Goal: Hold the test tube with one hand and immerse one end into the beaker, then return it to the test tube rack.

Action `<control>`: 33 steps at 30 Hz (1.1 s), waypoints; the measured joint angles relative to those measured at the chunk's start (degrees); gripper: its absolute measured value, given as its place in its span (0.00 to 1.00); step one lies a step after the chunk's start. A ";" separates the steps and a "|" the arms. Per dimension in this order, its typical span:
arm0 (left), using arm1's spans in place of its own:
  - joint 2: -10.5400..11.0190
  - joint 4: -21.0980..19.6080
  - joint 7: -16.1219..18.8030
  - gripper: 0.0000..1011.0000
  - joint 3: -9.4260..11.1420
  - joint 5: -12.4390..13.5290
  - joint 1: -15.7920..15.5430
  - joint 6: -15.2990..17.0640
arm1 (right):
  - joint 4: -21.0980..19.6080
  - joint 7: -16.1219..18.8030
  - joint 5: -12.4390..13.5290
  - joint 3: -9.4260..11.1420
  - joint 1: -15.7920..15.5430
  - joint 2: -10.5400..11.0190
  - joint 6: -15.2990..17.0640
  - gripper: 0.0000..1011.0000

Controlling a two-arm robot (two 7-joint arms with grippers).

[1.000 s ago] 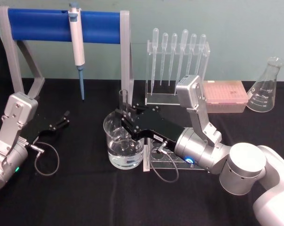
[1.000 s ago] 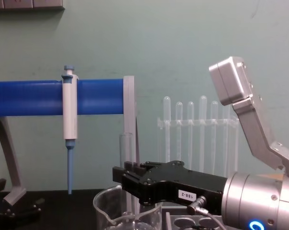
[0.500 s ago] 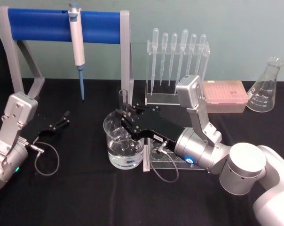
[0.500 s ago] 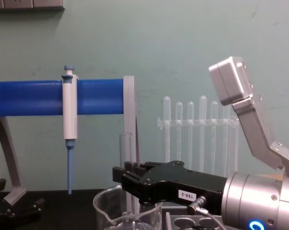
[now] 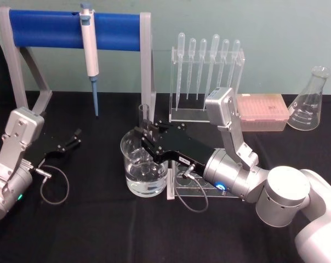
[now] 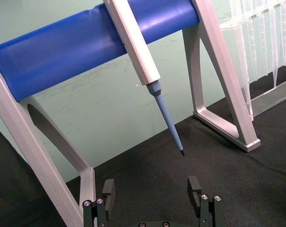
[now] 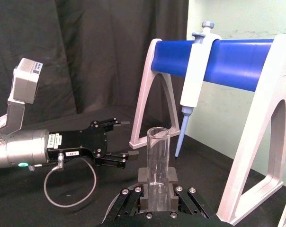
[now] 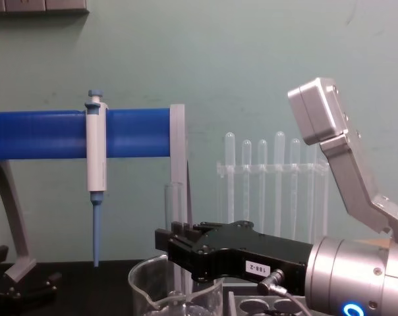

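The right gripper [image 5: 146, 138], matte black with a small white label on a silver wrist, reaches over the beaker [image 5: 143, 167] and is clamped on the tube [image 5: 144, 123]. In the right wrist view its two black pads press the clear glass cylinder from both sides, and the open round rim stands upright above them. The tube is straight and smooth-walled; its lower part goes down inside the beaker, though the rounded end cannot be made out through the glass.

The beaker is one wide clear glass cylinder with a rolled rim, standing on the black cloth table [image 5: 100, 230] with clear liquid in its lower part. Just beside it on its right lies a grey rack [image 5: 195, 183] with round holes, partly under the wrist.

The left gripper [image 5: 69, 141] rests low on the left of the table, well apart from the beaker, its two black fingers spread wide with nothing between them.

Behind stands one stand [image 5: 72, 30] with a blue padded bar on grey legs, and one white-and-blue pipettor [image 5: 89, 49] hangs from it. A clear acrylic holder carries six thin plastic pipettes [image 5: 209, 60]. Farther right are one pink tip box [image 5: 262, 111] and one glass conical flask [image 5: 309, 101].
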 joint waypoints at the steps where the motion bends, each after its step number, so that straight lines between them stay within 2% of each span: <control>1: 0.00 0.00 0.00 0.99 0.00 0.00 0.00 0.00 | -0.01 0.00 -0.01 0.02 -0.02 -0.01 0.00 0.22; 6: 0.00 0.00 0.00 0.99 0.00 0.00 0.00 0.00 | -1.40 -0.49 -0.07 0.64 -0.68 -0.04 -0.22 0.22; 17: 0.00 0.00 0.00 0.99 0.00 0.00 0.00 0.00 | -10.10 -0.15 1.18 2.34 -1.15 2.01 0.89 0.22; 22: 0.00 0.00 0.00 0.99 0.00 0.00 0.00 0.00 | -15.77 -0.41 2.48 3.52 -1.00 3.99 3.41 0.22; 26: 0.00 0.00 0.00 0.99 0.00 0.00 0.00 0.00 | -20.10 -2.06 2.84 4.67 -1.63 5.98 5.57 0.22; 30: 0.00 0.00 0.00 0.99 0.00 0.00 0.00 0.00 | -24.99 -4.97 2.23 6.60 -3.86 8.90 7.81 0.22; 33: 0.00 0.00 0.00 0.99 0.00 0.00 0.00 0.00 | -27.20 -6.55 1.71 8.13 -5.97 10.81 8.91 0.22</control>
